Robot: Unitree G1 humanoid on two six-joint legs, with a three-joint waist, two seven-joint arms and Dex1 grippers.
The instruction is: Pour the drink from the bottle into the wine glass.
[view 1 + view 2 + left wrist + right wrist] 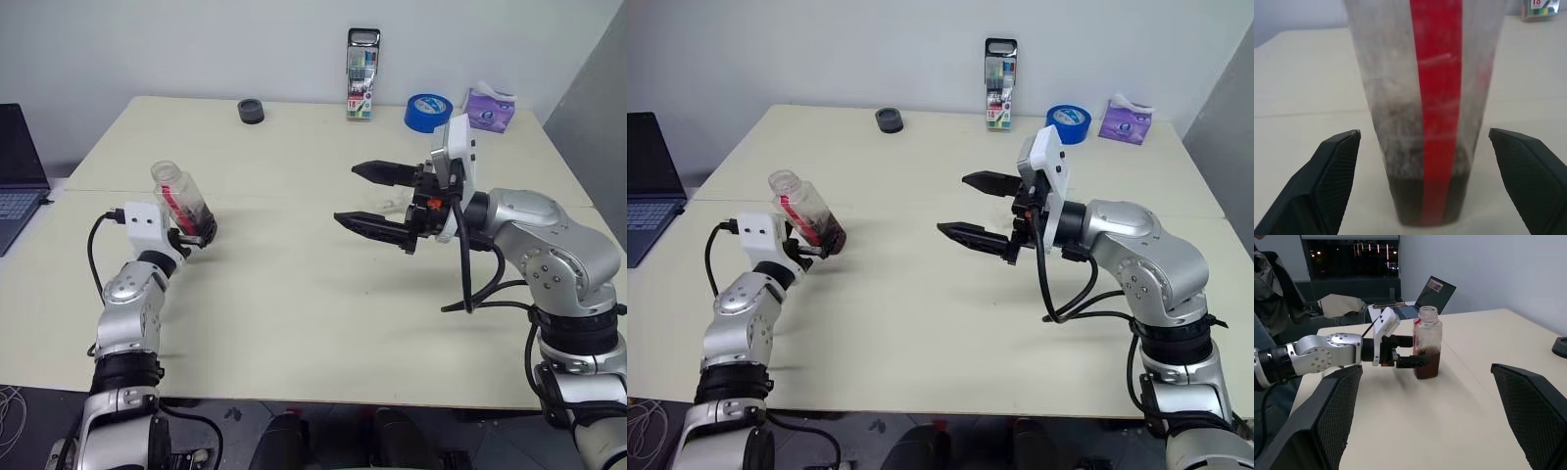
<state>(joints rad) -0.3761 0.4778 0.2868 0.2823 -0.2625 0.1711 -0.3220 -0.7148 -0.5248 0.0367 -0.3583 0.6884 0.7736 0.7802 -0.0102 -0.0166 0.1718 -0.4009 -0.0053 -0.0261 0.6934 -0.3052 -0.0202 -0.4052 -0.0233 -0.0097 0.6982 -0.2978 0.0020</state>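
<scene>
Now I see the left end effector [813, 245] reaching level and forward over the near left part of the table [921, 323], its two black fingers [1327, 181] spread wide on either side of the bottle [806, 221] without pressing it (released, as far as I can tell). That bottle stands upright on the table, uncapped, with the drink [1426, 366] as a dark layer at its bottom and a red strip down its side. My right arm is bent across the middle of the table, raised above the surface, with the right end effector [377, 201] pointing level toward the left side. Its fingers [377, 227] gape fully apart and hold nothing, well apart from the bottle.
</scene>
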